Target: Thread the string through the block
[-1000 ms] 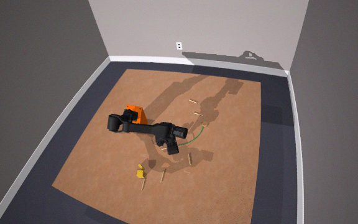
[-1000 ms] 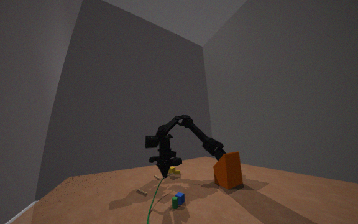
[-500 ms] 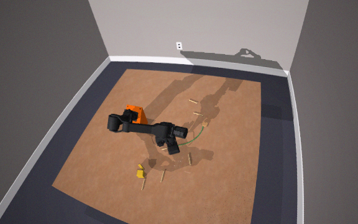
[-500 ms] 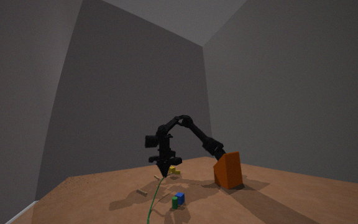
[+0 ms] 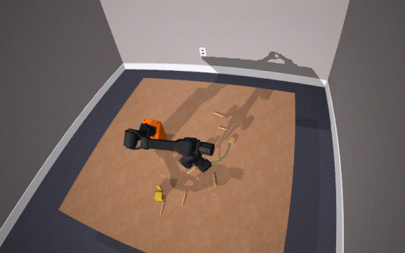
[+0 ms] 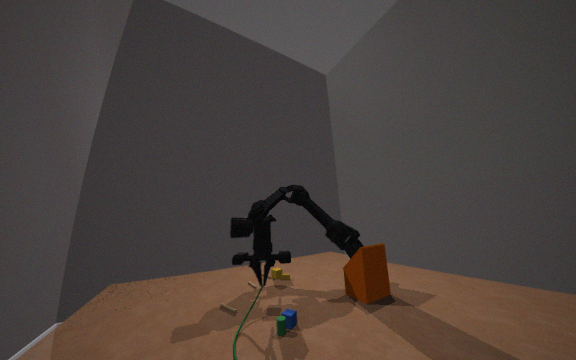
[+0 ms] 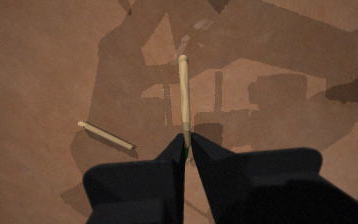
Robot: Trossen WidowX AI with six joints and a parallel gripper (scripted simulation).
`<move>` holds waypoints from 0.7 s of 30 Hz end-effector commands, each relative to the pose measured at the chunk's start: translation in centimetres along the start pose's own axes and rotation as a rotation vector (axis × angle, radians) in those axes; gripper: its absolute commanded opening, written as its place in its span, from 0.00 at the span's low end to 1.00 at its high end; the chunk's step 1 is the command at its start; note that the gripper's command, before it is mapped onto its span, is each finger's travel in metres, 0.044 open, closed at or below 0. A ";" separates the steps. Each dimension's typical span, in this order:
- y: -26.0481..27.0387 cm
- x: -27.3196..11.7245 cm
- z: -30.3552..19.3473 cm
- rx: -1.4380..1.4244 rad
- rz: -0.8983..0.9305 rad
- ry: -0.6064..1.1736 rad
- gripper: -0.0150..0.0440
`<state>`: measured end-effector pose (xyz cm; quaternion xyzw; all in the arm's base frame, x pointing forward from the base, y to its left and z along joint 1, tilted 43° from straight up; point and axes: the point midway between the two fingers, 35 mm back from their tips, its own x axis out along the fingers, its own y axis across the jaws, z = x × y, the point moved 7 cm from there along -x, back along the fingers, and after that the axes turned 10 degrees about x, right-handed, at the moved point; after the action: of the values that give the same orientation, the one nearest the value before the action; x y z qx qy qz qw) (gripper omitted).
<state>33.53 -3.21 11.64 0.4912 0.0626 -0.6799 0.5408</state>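
Note:
My gripper (image 6: 263, 285) (image 7: 186, 137) is shut on the pale wooden stick (image 7: 184, 90) (image 5: 191, 170) at its string end, above the table. The stick points forward from the fingertips in the wrist view. The green string (image 5: 226, 154) (image 6: 242, 324) runs from the fingertips in a curve to the round wooden button (image 5: 232, 140); a bit of green shows between the fingers in the wrist view. The fingertips are hidden behind the arm in the top view. I cannot make out the wooden block with the hole for certain in any view.
A loose stick (image 7: 107, 136) (image 5: 214, 179) lies left of the held one in the wrist view. Several other loose sticks lie around. A yellow cube (image 5: 159, 196) (image 6: 276, 273) lies beside a smaller yellow piece (image 5: 159, 187). A blue cube (image 6: 290, 318) and green cylinder (image 6: 281, 326) stand together.

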 end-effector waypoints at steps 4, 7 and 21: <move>0.4 -0.1 -0.6 -0.274 0.001 0.002 0.25; 0.5 -0.1 -0.8 -0.382 0.001 0.002 0.25; 0.9 -0.2 -1.9 -0.884 0.002 0.002 0.25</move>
<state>35.05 -2.49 11.25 0.2585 0.3080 -0.6088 0.6839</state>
